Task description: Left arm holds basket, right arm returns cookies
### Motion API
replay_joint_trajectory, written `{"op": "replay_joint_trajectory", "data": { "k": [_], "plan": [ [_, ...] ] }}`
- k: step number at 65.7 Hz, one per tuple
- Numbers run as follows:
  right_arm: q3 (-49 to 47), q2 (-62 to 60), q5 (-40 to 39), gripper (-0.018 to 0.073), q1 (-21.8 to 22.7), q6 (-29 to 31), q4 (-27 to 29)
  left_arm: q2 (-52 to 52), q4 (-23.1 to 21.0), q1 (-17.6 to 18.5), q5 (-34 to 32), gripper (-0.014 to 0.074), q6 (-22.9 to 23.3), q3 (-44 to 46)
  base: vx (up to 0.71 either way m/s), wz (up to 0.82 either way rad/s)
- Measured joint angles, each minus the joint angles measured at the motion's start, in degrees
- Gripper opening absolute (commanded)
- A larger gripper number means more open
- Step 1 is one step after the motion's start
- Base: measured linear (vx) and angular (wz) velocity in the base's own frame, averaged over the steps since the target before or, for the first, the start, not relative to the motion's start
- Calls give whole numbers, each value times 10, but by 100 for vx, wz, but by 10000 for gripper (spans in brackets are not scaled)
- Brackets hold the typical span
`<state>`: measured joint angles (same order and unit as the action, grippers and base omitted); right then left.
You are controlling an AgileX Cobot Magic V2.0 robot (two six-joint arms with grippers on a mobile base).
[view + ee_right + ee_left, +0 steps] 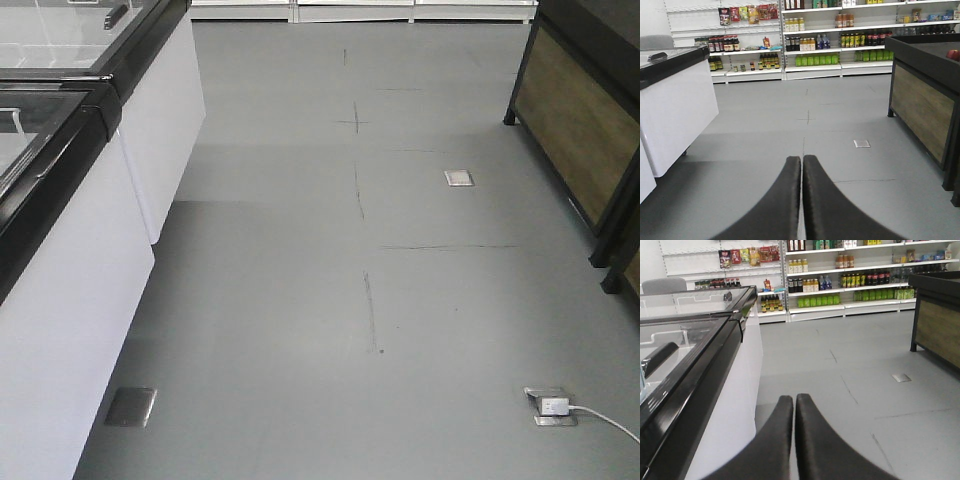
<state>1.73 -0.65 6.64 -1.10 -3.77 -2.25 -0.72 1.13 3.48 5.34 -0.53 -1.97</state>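
Observation:
My left gripper (794,400) is shut, its two black fingers pressed together with nothing between them, held above the grey floor beside a white freezer. My right gripper (802,161) is also shut and holds nothing, pointing down the aisle over bare floor. The basket and the cookies are out of view in every view. Neither arm shows in the front-facing view.
White chest freezers (70,250) with black-framed glass lids line the left side. A dark wood-panelled display stand (585,130) stands on the right. Shelves of bottles and snacks (815,45) fill the far wall. Floor sockets (551,406), one with a white plug and cable, sit in the grey floor.

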Motion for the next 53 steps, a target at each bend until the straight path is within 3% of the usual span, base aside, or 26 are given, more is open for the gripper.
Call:
{"op": "replay_joint_trajectory", "data": {
  "k": [10, 20, 29, 53],
  "plan": [
    [0, 0, 0, -8, 0, 0, 0, 0, 0, 0, -73, -6, 5, 0, 0, 0],
    [0, 0, 0, -8, 0, 0, 0, 0, 0, 0, -98, -6, 55, 1, 0, 0],
    [0, 0, 0, -8, 0, 0, 0, 28, 0, 0, -72, -6, 69, 37, 0, 0],
    [0, 0, 0, -8, 0, 0, 0, 210, 0, 0, 97, -6, 71, 165, 0, 0]
  ]
}}
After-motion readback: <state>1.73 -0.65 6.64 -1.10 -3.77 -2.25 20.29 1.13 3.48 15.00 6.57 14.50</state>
